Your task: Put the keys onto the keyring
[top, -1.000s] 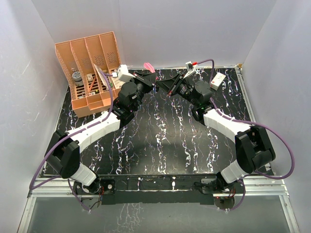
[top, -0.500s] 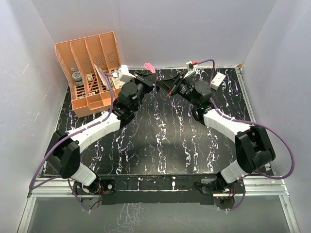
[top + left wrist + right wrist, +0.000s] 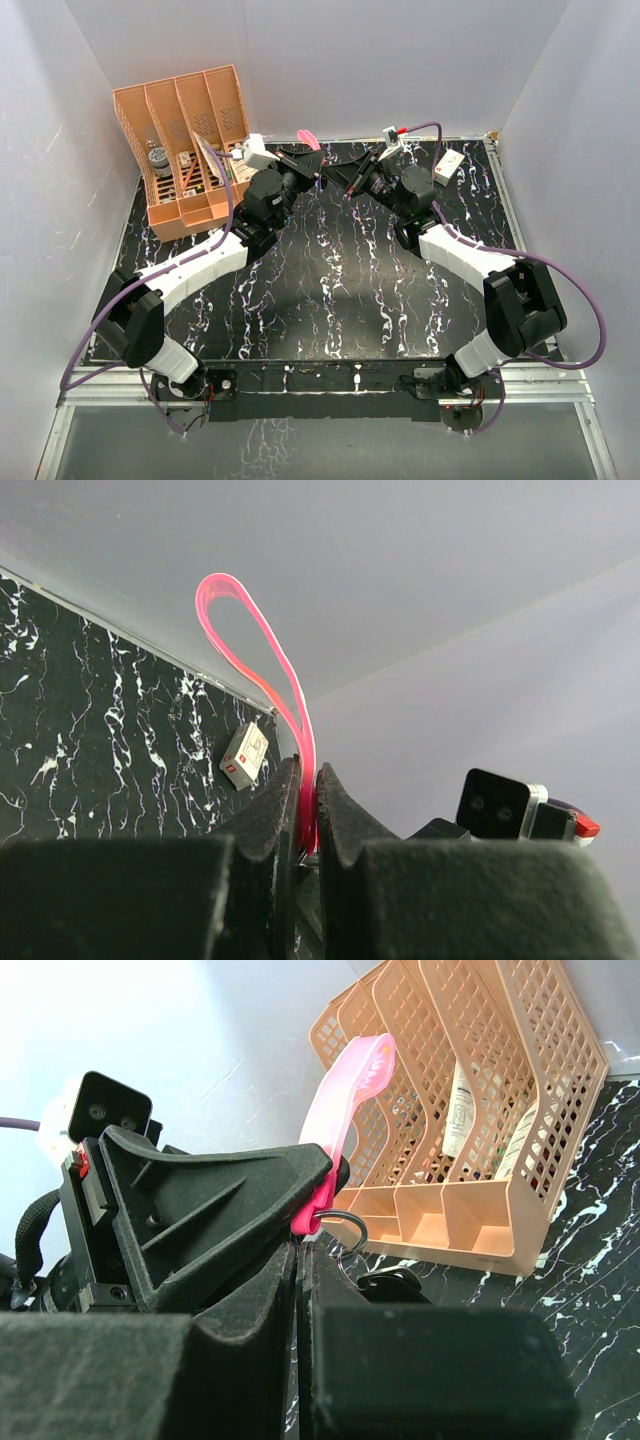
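The keyring is a pink strap loop with a small metal ring at its lower end. My left gripper is shut on the strap's lower part and holds it upright above the table's back edge. A dark key hangs from the ring by a thinner ring. My right gripper is shut, its tips right at the metal ring, facing the left gripper's fingers. What lies between its jaws is hidden. The blue-headed key is not in view.
An orange mesh file organiser with small items in it stands at the back left. A small white box lies at the back right. Grey walls close in the black marbled table on three sides.
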Controlling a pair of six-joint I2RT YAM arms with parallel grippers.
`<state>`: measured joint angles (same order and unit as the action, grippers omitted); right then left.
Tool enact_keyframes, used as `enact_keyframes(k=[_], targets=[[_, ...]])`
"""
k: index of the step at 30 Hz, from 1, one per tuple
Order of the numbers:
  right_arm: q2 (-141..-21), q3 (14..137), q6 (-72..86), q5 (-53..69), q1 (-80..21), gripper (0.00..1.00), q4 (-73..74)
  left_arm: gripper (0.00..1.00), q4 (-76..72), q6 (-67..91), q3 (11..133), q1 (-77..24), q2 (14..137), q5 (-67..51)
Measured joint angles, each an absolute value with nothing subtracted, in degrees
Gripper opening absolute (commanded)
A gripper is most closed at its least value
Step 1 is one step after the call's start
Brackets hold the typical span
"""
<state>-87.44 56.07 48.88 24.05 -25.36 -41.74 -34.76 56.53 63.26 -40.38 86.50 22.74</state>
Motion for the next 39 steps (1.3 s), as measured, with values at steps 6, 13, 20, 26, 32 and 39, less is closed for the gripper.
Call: enact_keyframes(k=[6, 13, 20, 26, 32, 39], targets=[[-87.4, 56.1, 49.7, 24.1, -25.4, 0.0, -41.7, 0.0, -35.2, 56.5, 63.4, -40.4, 86.5, 22.7], [-87.4, 56.1, 49.9, 24.1, -25.4, 0.0, -41.7, 0.0, -35.7, 56.4, 63.7, -40.4, 86.5, 22.8], [-87.4, 56.1, 49.9, 24.1, -25.4, 0.0, -41.7, 0.0, -35.9, 56.4, 63.8, -40.5, 86.5, 22.7], [-87.4, 56.1, 50.0, 23.9, -25.4, 0.0, -41.7, 0.0, -35.9, 56.4, 63.8, -40.5, 86.5, 22.7], [-87.4, 56.1, 50.0, 23.8, -25.4, 0.0, -41.7, 0.0, -35.7, 56.5, 63.8, -40.5, 86.5, 22.7], [-87.4, 56.0, 50.0, 23.7, -25.4, 0.0, -41.7, 0.0, -34.3, 56.9, 63.8, -40.5, 86.4, 22.8]])
